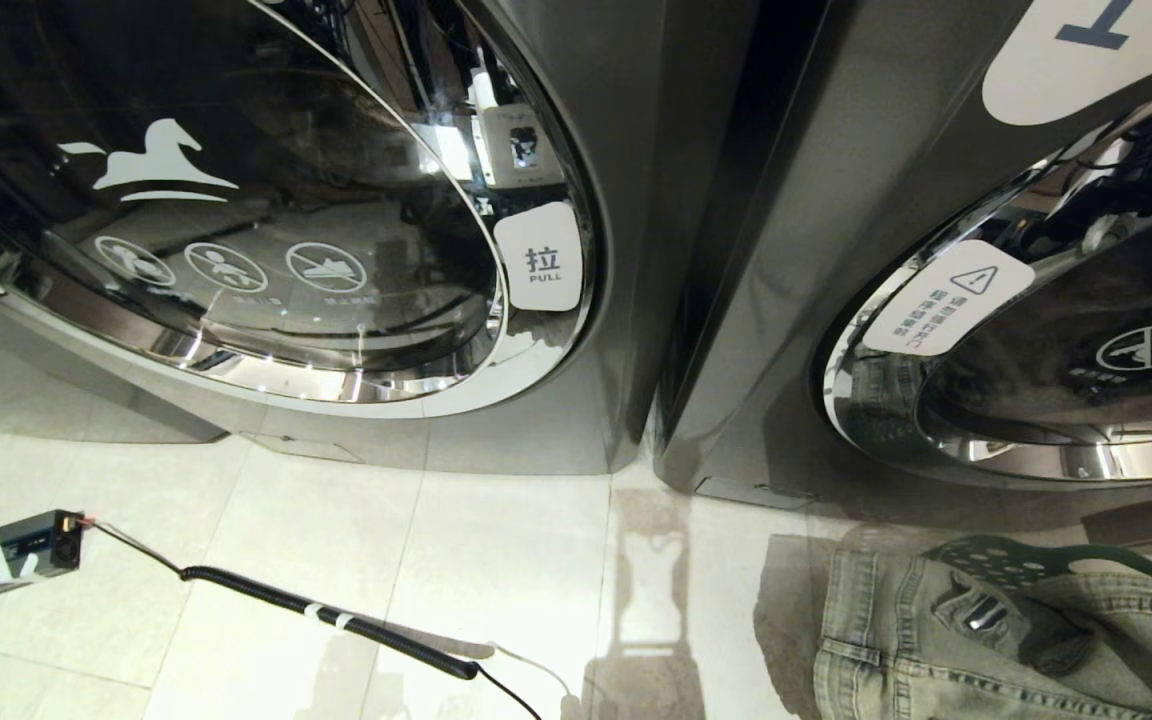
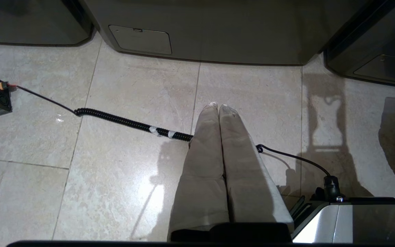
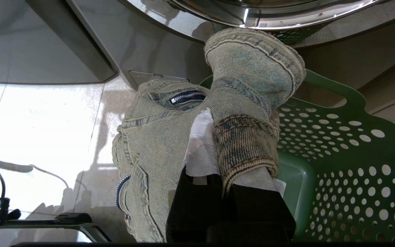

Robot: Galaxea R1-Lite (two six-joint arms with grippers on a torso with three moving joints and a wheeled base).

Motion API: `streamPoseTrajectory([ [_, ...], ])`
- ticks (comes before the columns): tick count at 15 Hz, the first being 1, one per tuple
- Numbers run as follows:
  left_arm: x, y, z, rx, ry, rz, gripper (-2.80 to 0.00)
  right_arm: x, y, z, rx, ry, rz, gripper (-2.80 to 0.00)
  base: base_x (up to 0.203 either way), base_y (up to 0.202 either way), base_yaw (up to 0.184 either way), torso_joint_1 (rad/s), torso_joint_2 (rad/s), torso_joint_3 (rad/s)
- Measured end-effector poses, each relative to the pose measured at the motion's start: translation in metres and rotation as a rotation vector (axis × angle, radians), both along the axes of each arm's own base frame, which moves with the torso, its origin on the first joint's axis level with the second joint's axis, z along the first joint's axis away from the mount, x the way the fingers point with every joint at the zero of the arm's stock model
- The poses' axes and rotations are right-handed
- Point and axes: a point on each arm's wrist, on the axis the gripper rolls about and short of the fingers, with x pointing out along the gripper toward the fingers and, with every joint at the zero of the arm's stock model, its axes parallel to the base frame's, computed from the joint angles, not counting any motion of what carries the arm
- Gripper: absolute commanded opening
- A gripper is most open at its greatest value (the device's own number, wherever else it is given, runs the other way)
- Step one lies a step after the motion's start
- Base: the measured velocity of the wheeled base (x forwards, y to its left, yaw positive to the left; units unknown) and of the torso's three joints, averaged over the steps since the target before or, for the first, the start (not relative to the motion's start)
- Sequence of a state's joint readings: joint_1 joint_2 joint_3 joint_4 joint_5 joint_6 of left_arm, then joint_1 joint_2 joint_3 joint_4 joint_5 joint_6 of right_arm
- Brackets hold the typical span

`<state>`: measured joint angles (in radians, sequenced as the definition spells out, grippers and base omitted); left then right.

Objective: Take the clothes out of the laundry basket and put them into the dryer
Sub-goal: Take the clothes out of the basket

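Holding: our right gripper (image 3: 225, 144) is pinched tight on the jeans (image 3: 156, 144), a fold of denim wedged between the padded fingers (image 3: 201, 147).
Jeans pos: bunched over the rim of the green laundry basket (image 3: 338, 144), most of the cloth draped down the side away from the basket toward the floor tiles; in the head view they sit low at our right (image 1: 986, 640), basket rim (image 1: 1016, 560) peeking out behind them.
Long axis: legs lie bunched below the grip, so we read the bulk as resting under the pinch, not hanging from it.
Key relation: dryer door (image 1: 1066, 350) is up and beyond the jeans on our right side, door ring just above the basket in the right wrist view. It looks shut to us, same as the left machine's door (image 1: 266, 200) w/ its PULL tab (image 1: 543, 257).
Nearer arm: right, by far. Left gripper (image 2: 218, 109) is pressed together on nothing, pointing at bare floor tiles beside the coiled black cable (image 2: 129, 121), well apart from the clothes.
Next move, our guess: lift the jeans clear of the rim, then deal w/ the door. Bunched legs could snag on the basket.
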<state>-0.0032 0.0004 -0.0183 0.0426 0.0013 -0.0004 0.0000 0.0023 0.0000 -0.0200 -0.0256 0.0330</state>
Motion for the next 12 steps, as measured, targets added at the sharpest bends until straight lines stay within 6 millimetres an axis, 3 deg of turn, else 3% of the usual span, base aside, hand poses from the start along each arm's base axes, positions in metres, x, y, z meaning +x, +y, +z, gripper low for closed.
streamPoseTrajectory([
  [5,0.0,0.0,0.0,0.0,0.0,0.0,-2.8,-0.0002,0.0003,-0.0006,-0.077,0.005,0.012,-2.8,0.0,0.0,0.0,0.0,0.0,0.0],
  [12,0.0,0.0,0.0001,0.002,-0.001,0.0,-2.8,-0.0002,0.0001,-0.0006,-0.056,0.004,0.005,-2.8,0.0,0.0,0.0,0.0,0.0,0.0],
])
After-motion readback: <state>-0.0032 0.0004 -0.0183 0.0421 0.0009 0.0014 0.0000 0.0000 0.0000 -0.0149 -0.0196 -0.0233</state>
